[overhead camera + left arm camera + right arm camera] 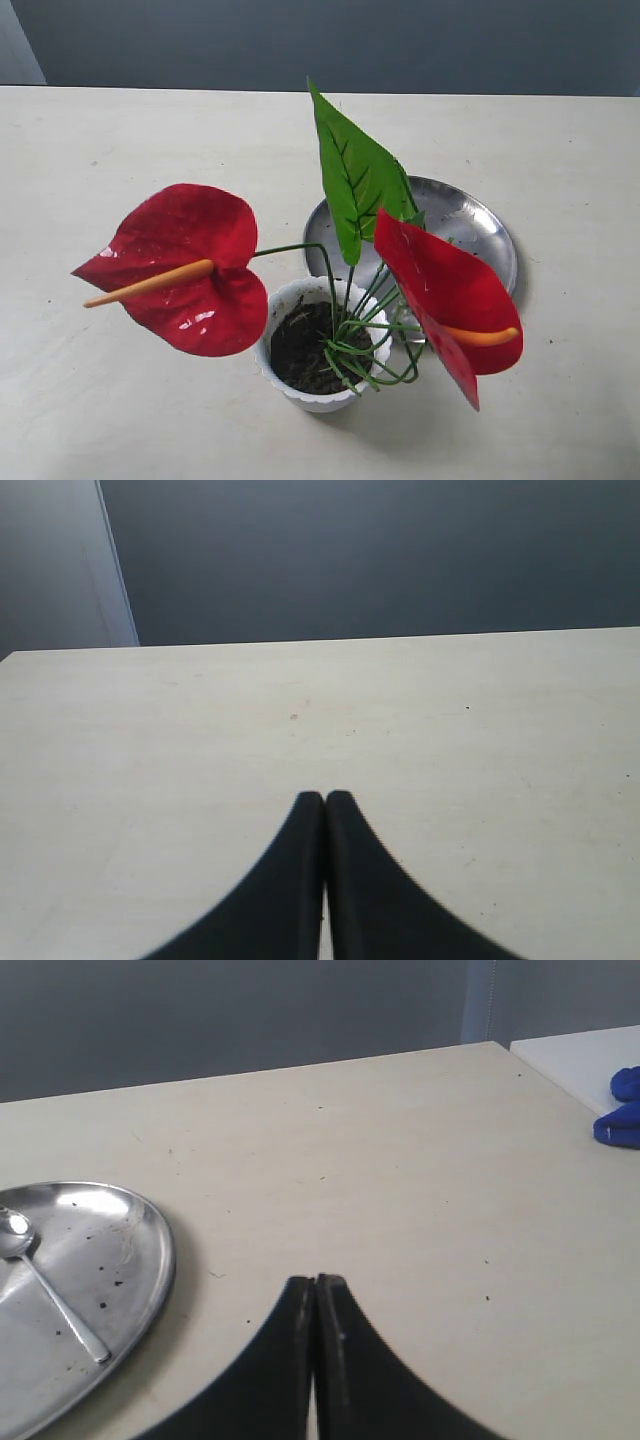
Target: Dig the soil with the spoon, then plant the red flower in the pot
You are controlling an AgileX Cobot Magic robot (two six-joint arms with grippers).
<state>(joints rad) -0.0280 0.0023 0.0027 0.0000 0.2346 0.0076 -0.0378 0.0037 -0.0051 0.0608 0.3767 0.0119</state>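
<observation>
The red flower (185,265) stands with its green stems in the dark soil (300,345) of the white scalloped pot (285,385); a second bloom (450,290) leans right and a green leaf (355,175) rises behind. The silver spoon (45,1285) lies on the steel plate (130,1250), seen in the right wrist view. My right gripper (316,1282) is shut and empty over bare table, beside the plate. Shut and empty too, my left gripper (325,798) hovers over bare table. Neither gripper shows in the exterior view.
The steel plate (470,220) sits just behind the pot, specked with soil crumbs. A blue object (622,1110) lies on a white surface past the table's edge in the right wrist view. A dark wall backs the table.
</observation>
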